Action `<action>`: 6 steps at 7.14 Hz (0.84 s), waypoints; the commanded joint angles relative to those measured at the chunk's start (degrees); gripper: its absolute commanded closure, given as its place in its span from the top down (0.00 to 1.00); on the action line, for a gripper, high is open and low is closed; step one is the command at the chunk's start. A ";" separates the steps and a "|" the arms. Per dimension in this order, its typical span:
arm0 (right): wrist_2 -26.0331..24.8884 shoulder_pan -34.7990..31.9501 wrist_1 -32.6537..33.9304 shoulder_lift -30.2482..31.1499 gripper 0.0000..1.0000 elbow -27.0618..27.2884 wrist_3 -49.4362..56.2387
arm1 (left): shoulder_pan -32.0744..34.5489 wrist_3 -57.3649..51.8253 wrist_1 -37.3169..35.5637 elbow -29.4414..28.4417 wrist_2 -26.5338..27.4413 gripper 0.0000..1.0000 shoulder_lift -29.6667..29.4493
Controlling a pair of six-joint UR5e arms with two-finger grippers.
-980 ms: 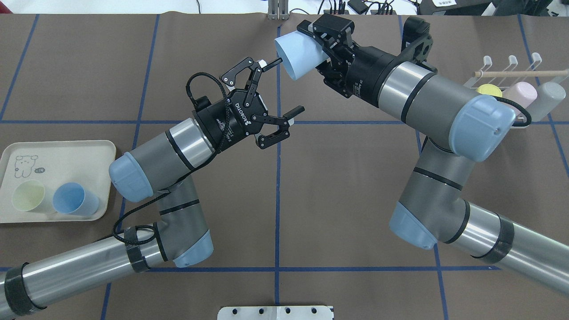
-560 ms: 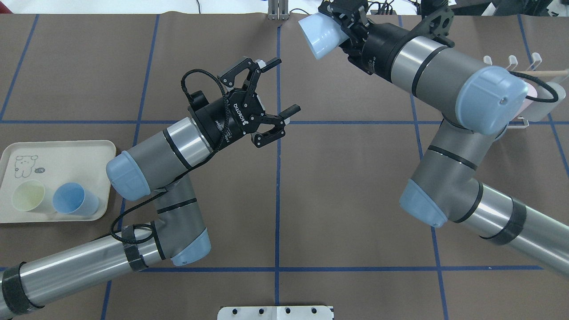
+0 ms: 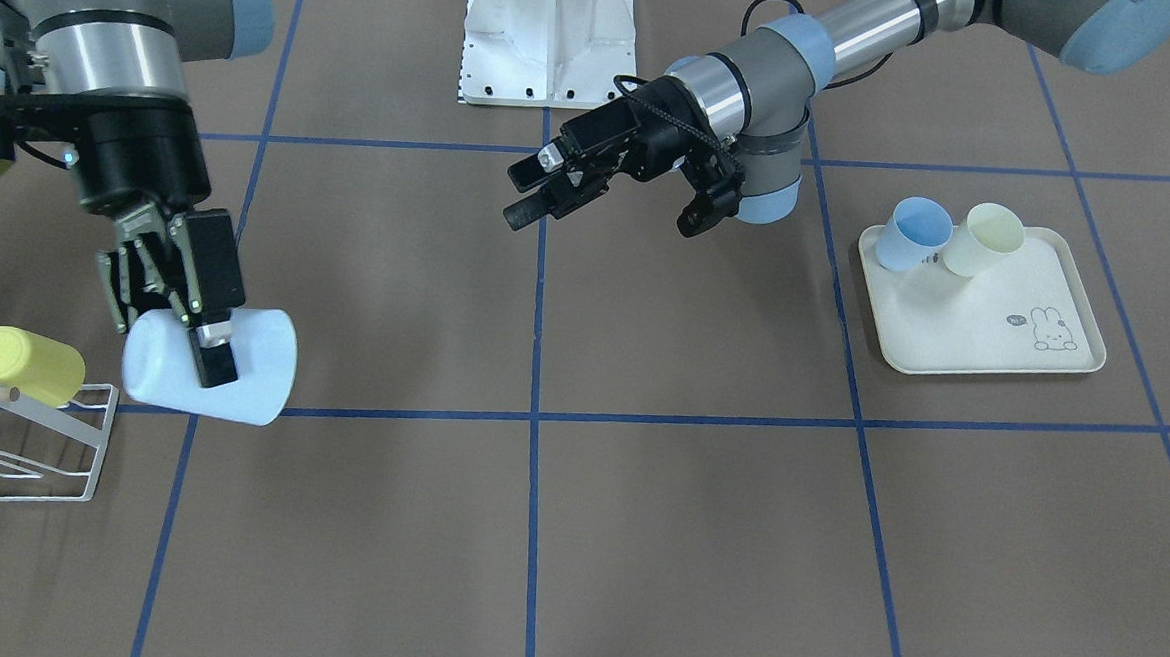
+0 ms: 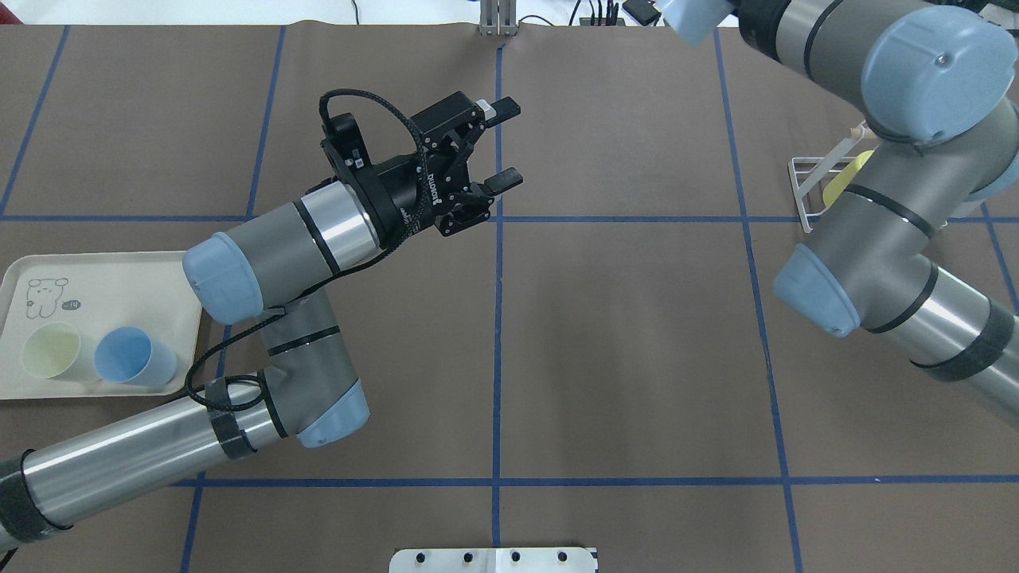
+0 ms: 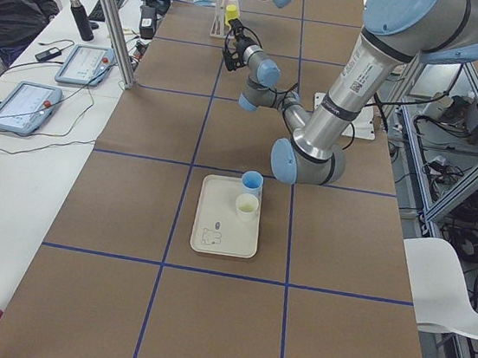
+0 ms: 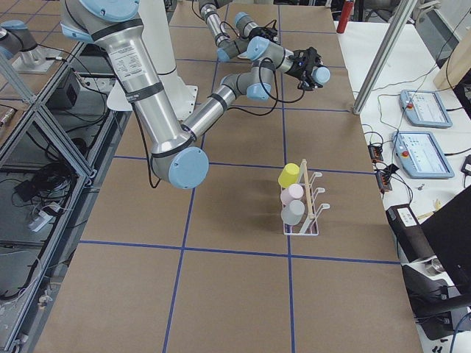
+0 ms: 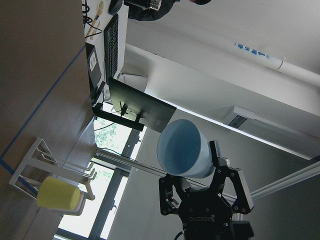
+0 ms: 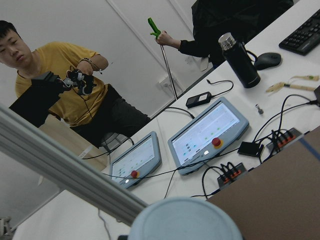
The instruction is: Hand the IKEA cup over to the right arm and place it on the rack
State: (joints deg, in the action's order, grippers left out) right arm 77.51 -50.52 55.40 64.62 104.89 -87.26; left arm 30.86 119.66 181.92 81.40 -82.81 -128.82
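Observation:
The IKEA cup [image 3: 243,366], pale blue, hangs on its side above the table, and my right gripper [image 3: 194,343] is shut on its wall. Only its edge [image 4: 689,17] shows at the top of the overhead view. The left wrist view shows the open mouth of the cup [image 7: 182,147] with the right gripper [image 7: 205,202] around its base. The white wire rack [image 3: 38,445] stands just beside the cup and carries a yellow cup [image 3: 22,364]. My left gripper [image 4: 509,142] is open and empty near the table's middle, far from the cup.
A cream tray [image 4: 119,278] at my left holds a blue cup [image 4: 131,356] and a pale yellow cup [image 4: 52,354]. On the rack [image 6: 313,202] lie yellow, pink and grey cups. The right arm's elbow [image 4: 868,239] hides most of the rack from above. People stand beyond the table.
My right arm has carried the cup right and away, up out of the overhead view toward the rack. My left gripper has turned and stayed open.

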 commanded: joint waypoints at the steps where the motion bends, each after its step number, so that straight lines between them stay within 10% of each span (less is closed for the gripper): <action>1: -7.42 -1.78 2.79 8.19 0.00 -0.12 23.30 | 1.83 -7.67 -6.66 0.78 -3.14 1.00 0.32; 6: -0.99 -10.89 -16.66 20.28 0.00 -7.10 38.90 | 4.12 -7.87 -8.87 0.78 -8.51 0.99 2.25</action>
State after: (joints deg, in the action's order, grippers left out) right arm 73.31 -58.81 45.45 83.80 102.07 -50.02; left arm 34.94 111.81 173.10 82.18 -91.03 -126.65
